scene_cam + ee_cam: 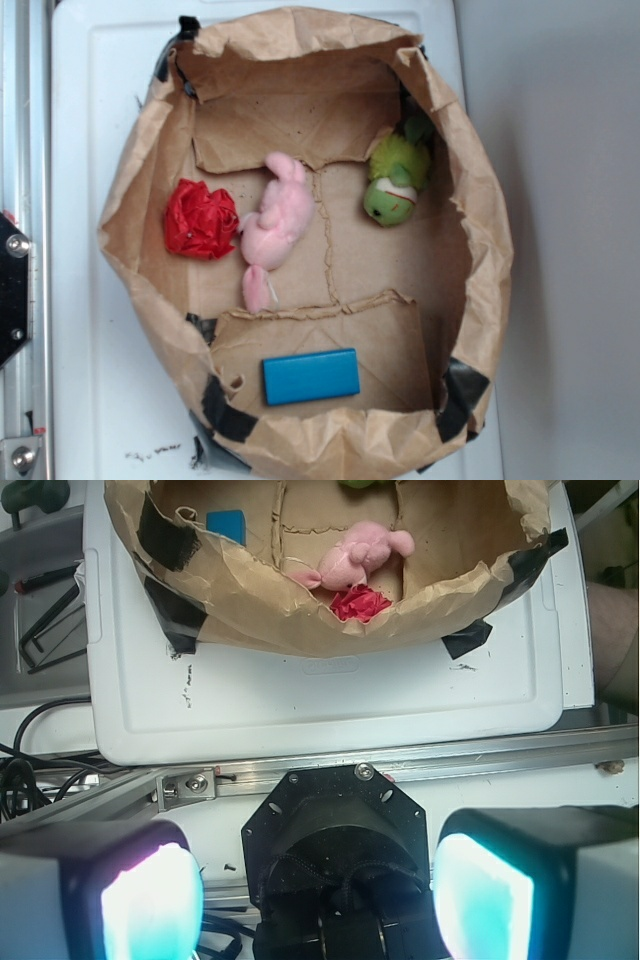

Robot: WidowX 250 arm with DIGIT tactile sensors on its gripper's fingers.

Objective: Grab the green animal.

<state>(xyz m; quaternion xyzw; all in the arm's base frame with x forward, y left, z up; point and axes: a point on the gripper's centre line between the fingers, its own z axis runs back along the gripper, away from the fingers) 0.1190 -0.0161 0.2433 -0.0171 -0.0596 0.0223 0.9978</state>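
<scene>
**Still at the start: the reach for the green toy is not yet made**

Plainly, the task is at its opening step. In the wrist view the gripper (318,885) fills the bottom of the frame, its two glowing fingertip pads (150,905) standing wide apart with nothing between them, and it hangs well clear of the crumpled brown paper bag (290,630), which lies in the upper part of that frame.

The small lime-green plush animal with the white band and red mark (395,185) sits in the upper right of the exterior view, inside the bag and close against its right-hand paper wall. It lies well apart from the pale pink plush animal (272,225) at centre and the red wrinkly ball (200,220) at centre left, which touch each other. A flat blue rectangular block (311,376) lies near the bottom of the frame.

The next move, as I judge it, calls for carrying the spread jaws over the bag's rim and down upon the green toy, minding the paper wall just beside it; the wrist view shows only a sliver of green at its top edge.

The bag rests on a white moulded plastic tray (330,705), with a metal rail (420,765) across the wrist view below it and black cables (30,760) at the left.
</scene>
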